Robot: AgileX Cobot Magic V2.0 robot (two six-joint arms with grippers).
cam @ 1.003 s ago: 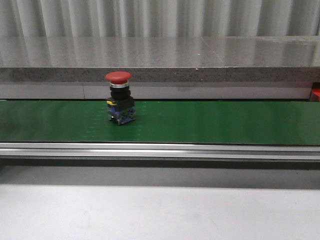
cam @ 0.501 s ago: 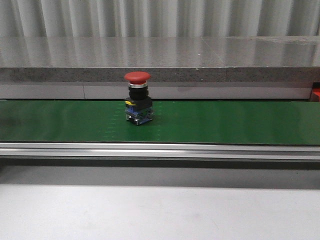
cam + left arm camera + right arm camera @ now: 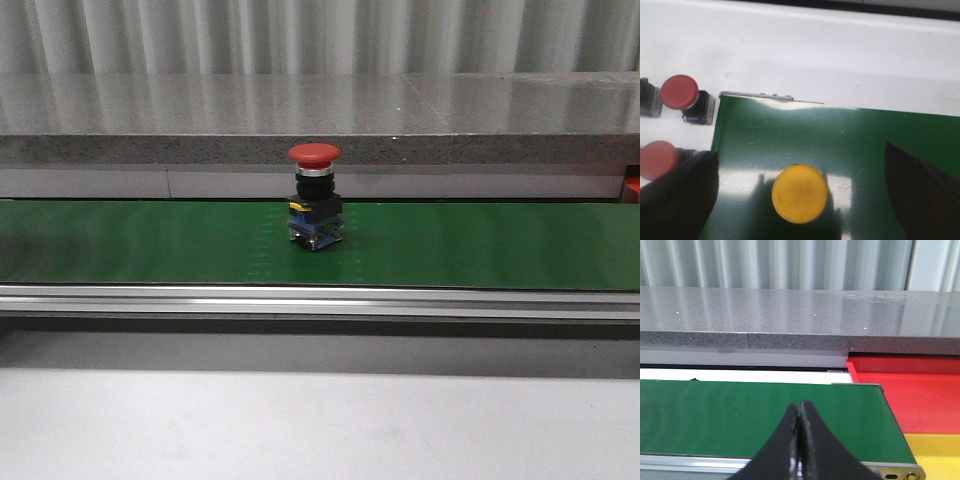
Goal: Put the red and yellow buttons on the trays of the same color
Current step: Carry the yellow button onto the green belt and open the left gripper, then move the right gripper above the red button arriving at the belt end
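Sitting upright on the green belt, red button appears in neither wrist view. Yellow button lies between the left tool fingers, spread wide, untouched. Right tool is pressed together, empty.

A long green belt ran across the middle of the front view, from the left edge to the right edge. A shiny metal rail lay just below it. A gray speckled stone ledge sat above the belt, with a wavy gray wall along the top.
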